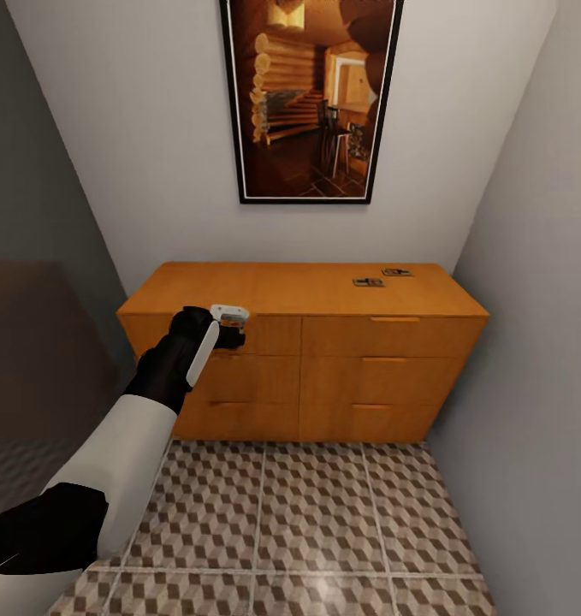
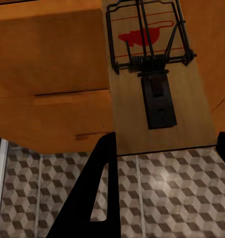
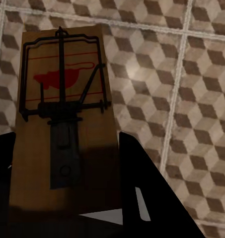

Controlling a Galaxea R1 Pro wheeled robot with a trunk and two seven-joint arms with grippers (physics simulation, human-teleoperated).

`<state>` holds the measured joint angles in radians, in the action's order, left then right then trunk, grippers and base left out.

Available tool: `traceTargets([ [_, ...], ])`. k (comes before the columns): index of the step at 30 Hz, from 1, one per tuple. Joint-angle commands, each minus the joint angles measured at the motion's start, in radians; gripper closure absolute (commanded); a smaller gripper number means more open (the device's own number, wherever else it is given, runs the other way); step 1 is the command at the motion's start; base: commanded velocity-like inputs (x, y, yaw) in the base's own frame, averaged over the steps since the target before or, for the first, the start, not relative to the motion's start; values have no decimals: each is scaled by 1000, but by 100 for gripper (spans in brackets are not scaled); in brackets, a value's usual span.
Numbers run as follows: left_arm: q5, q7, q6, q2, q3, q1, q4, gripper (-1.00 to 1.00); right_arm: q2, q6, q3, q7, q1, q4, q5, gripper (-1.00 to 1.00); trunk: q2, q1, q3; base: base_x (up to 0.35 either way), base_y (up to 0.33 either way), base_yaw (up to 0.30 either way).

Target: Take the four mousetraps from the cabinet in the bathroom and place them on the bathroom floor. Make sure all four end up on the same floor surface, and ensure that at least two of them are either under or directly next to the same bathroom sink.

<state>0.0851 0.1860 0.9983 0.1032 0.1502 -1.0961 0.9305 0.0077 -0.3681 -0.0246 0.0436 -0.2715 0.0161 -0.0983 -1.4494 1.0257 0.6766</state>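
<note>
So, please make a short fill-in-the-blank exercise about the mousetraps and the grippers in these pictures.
1. Each gripper, left and right, holds one ____.
2. On top of the cabinet lie ____ mousetraps.
3. The mark printed on each held trap is ____.
4. All six drawers of the cabinet are ____.

Missing words: mousetrap; two; red; closed

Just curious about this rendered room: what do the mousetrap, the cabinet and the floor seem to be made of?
The mousetrap looks like a pale matte wooden board with dark metal wire, a spring and a red printed mark. The cabinet appears to be orange-brown wood with a smooth satin finish and faint grain. The floor looks like glossy ceramic tile: pale grout lines, cube print and a soft light reflection.
</note>
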Motion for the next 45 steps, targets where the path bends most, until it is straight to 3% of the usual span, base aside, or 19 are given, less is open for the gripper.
traceTargets([
  [1, 8, 9, 3, 0, 2, -1, 1, 100, 0, -3, -1, -4, 0, -1, -4, 100, -1, -1, 1, -332, 0, 0],
  [14, 9, 7, 2, -2, 2, 0, -53, 100, 0, -3, -1, -4, -1, -1, -4, 100, -1, -1, 1, -163, 0, 0],
  [17, 9, 6, 1, -2, 2, 0, -92, 100, 0, -3, -1, -5, -1, 0, -4, 100, -1, -1, 1, -6, 0, 0],
  [20, 9, 4, -17, -3, 2, 0, -201, 100, -1, -4, 0, -4, -1, 3, -4, 100, -1, -1, 1, -2, 0, 0],
  [22, 10, 3, -108, -6, 2, 0, -334, 100, -2, -5, 1, -4, 0, 5, -4, 100, -1, -1, 1, 0, 0, 0],
  [23, 10, 2, -185, -7, 1, 1, -418, 100, -2, -6, 2, -4, 0, 6, -4, 100, -1, -1, 1, 0, 0, 0],
  [24, 10, 1, -319, -7, 1, 3, -549, 100, -3, -6, 3, -4, -1, 8, -4, 100, -1, -1, 1, 0, 0, 0],
  [27, 10, -4, -554, -7, 1, 5, -789, 100, -4, -9, 3, -1, -1, 13, -4, 100, -1, -1, 1, 0, 0, 0],
  [30, 11, -29, -695, -7, 1, 9, -936, 100, -4, -14, 4, 0, -1, 16, -4, 100, -1, -1, 1, 0, 0, 0],
  [33, 13, -81, -803, -17, 0, 59, -987, 100, -5, -16, 5, 1, 0, 20, -5, 100, -1, -1, 1, 0, 0, 0],
  [36, 12, -102, -841, -33, 0, 114, -1001, 100, -5, -19, 4, -1, 0, 43, -8, 100, -1, -1, 1, 0, 0, 0],
  [40, 11, -111, -924, -57, 0, 191, -1005, 100, -6, -16, 4, -5, 0, 103, -9, 100, -1, -1, 1, 0, 0, 0],
  [42, 12, -124, -1008, -71, 0, 235, -1006, 100, -7, -12, 5, -14, 0, 151, -9, 100, -1, -1, 1, 0, 0, 0],
  [45, 14, -145, -1084, -91, 0, 291, -1007, 100, -7, -8, 5, -43, 0, 210, -9, 100, -1, -1, 1, 0, 0, 0],
])
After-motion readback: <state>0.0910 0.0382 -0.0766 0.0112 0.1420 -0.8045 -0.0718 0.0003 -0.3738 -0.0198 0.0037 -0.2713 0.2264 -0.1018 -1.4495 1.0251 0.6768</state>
